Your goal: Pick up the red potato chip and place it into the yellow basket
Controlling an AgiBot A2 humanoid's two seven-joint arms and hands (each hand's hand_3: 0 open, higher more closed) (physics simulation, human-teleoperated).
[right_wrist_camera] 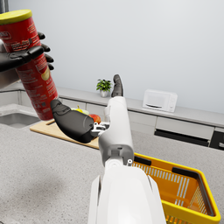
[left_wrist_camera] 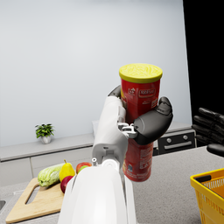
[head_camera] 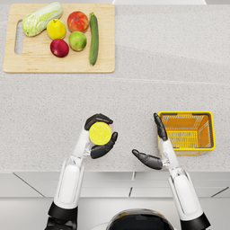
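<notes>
The fingers (left_wrist_camera: 157,118) of the left hand (head_camera: 99,134) are wrapped around the red potato chip can (left_wrist_camera: 139,127), thumb on one side and the rest on the other, and I read this as a firm hold on the can's upper body. In the left wrist view the can stands upright with its yellow lid (left_wrist_camera: 140,72) on top and its base clear of the surface (head_camera: 134,90), so I judge the pick-up step complete. The right hand (head_camera: 155,143) holds nothing; its fingers are spread wide, and it sits between the can and the yellow basket (head_camera: 211,130), just beside the basket's near wall. The basket rests on the surface to the right of the can, apart from it, and I see nothing inside it. Remaining, in my judgement: carry the can across to the basket, either directly or by a transfer to the right hand, lower it in, and release. The cutting board (head_camera: 58,65) with its produce lies well apart and is not involved.
</notes>
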